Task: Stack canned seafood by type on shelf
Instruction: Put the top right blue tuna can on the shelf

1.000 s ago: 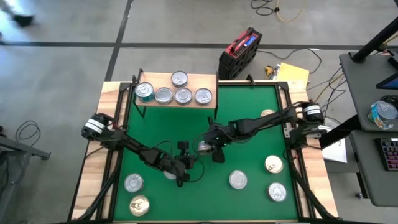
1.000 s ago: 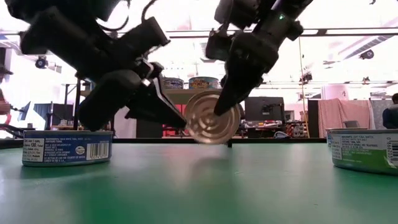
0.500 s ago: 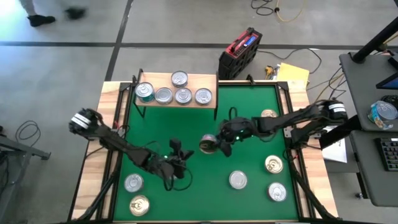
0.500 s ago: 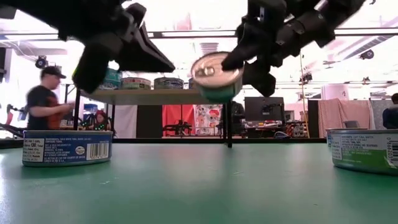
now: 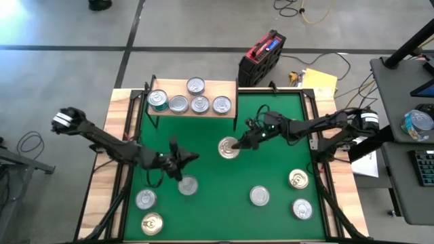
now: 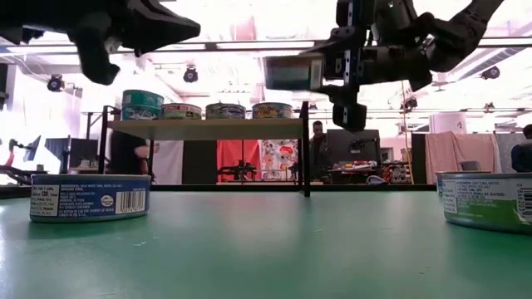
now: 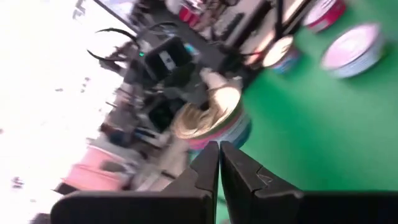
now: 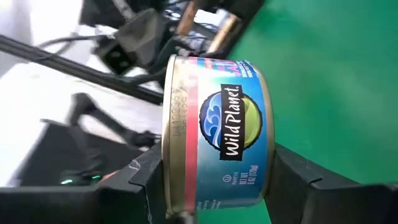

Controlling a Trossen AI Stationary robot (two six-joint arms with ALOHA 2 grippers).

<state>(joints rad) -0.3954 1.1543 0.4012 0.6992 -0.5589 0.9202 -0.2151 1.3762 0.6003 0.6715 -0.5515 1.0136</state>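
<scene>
A round flat tin of seafood (image 8: pixel 214 130), gold-lidded with a blue, pink and green "Wild Planet" label round its side, rides clear of the green mat (image 5: pixel 271 169) in the right claw (image 5: pixel 239 143), pinched by its two flat ends between the two dark fingers (image 8: pixel 298 177). In the high view it hangs near the middle of the mat, below the right end of the small light-wood shelf on thin black legs (image 5: pixel 227 87); the low view shows it held level, just above the height of the shelf board. The step in hand appears to be the carry to the shelf. At least six tins (image 5: pixel 199 104) already sit there, two of them teal-sided and stacked at the left end, so the next move likely calls for matching this tin to its own kind (labels on the shelved ones are too small to read) and lowering it squarely. The left claw (image 5: pixel 178 160), its fingers pressed together and empty, hovers over the mat's left half, near a silver-topped tin (image 5: pixel 187 185). Other tins lie scattered along the near side of the mat on the tabletop.
</scene>
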